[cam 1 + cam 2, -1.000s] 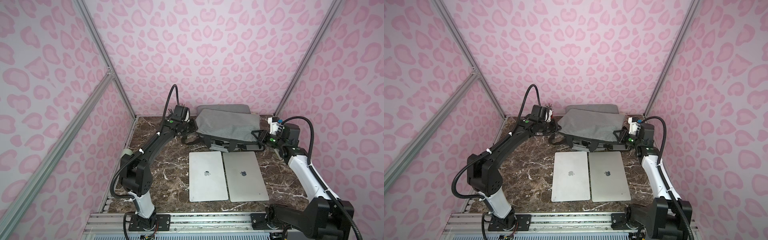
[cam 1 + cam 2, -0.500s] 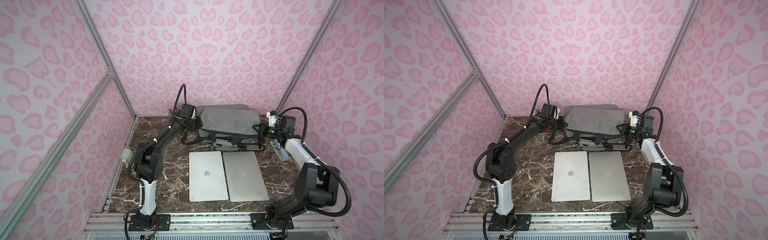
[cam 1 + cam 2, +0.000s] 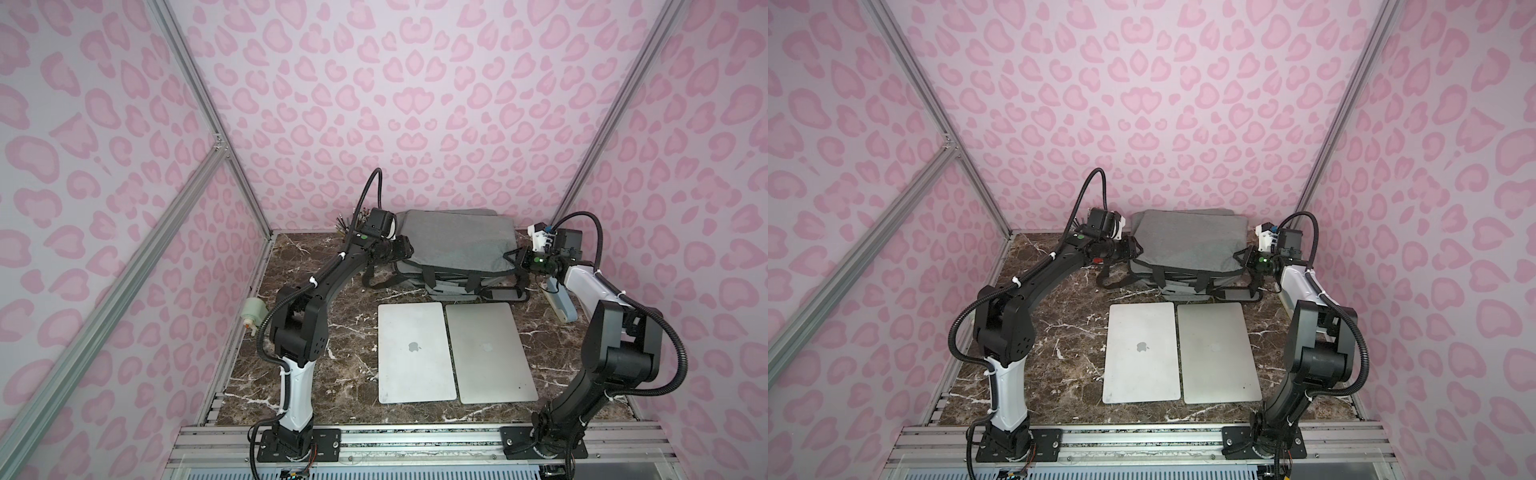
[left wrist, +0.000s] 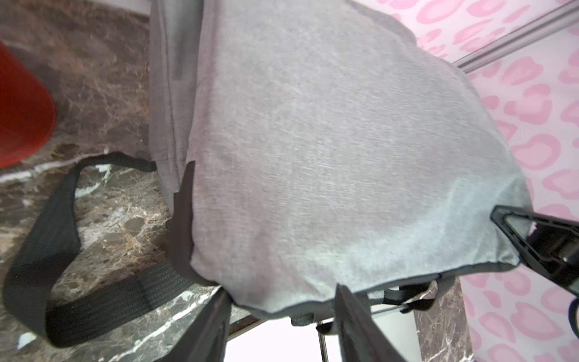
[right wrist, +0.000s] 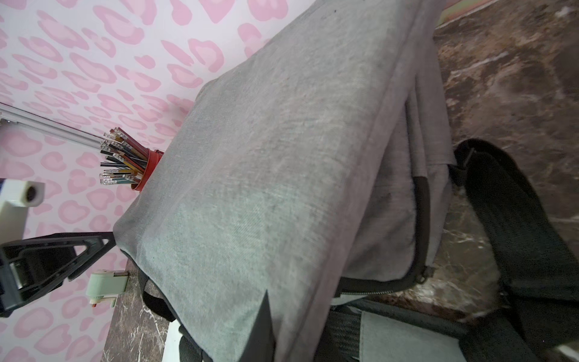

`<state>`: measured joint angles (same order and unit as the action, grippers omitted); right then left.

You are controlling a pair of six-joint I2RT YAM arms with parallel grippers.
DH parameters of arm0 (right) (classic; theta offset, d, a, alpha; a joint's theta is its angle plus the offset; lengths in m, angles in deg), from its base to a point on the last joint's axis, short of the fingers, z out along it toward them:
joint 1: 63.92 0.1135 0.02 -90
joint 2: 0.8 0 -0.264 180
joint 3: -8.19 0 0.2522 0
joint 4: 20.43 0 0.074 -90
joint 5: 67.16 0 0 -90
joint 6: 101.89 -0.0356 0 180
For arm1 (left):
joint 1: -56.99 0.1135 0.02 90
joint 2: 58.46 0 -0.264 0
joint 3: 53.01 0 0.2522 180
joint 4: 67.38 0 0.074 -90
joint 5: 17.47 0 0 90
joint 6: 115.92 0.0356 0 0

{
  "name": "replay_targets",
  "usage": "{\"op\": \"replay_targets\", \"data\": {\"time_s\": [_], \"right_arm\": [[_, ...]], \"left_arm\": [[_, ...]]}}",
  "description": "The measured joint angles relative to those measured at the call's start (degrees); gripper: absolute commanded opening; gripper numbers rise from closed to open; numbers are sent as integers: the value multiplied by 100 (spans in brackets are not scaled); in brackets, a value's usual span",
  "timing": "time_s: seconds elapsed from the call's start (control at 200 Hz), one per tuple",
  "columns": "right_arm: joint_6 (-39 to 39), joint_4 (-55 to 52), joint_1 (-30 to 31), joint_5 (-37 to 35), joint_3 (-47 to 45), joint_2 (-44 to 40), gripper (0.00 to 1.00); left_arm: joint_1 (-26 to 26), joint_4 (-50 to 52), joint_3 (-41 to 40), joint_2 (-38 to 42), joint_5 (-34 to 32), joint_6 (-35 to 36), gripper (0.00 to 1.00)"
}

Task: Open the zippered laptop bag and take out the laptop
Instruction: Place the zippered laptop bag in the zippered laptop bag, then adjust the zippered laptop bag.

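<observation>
Grey laptop bag point(image 3: 455, 245) long axis side-to-side, right gripper point(image 3: 514, 259) pinching its corner, left gripper point(image 3: 409, 249) state unclear

Your left arm point(image 3: 332, 270) reaches forward from its base with the elbow bent, and the left gripper point(image 3: 409, 249) points inward toward the right arm; its jaws stand parted, holding nothing. Your right arm point(image 3: 590, 286) folds sharply at the elbow, forearm angled back and inward. The right gripper point(image 3: 513, 258) faces the left one, jaws pinched closed on a fabric corner.
</observation>
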<state>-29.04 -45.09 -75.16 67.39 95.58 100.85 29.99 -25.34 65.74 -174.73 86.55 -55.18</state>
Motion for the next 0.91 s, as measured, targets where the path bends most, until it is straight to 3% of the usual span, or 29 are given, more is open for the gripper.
{"op": "replay_targets", "data": {"time_s": [0.406, 0.706, 0.907], "right_arm": [[-26, -151, 0, -22, 107, 173, 12], [-46, -286, 22, -17, 315, 234, 17], [-72, -407, 42, -17, 341, 251, 17]], "left_arm": [[-820, -323, 450, -243, 118, 1982, 71], [-1510, -341, 1373, -1071, 662, 4059, 74], [-1928, -337, 1534, -1488, 514, 5519, 82]]}}
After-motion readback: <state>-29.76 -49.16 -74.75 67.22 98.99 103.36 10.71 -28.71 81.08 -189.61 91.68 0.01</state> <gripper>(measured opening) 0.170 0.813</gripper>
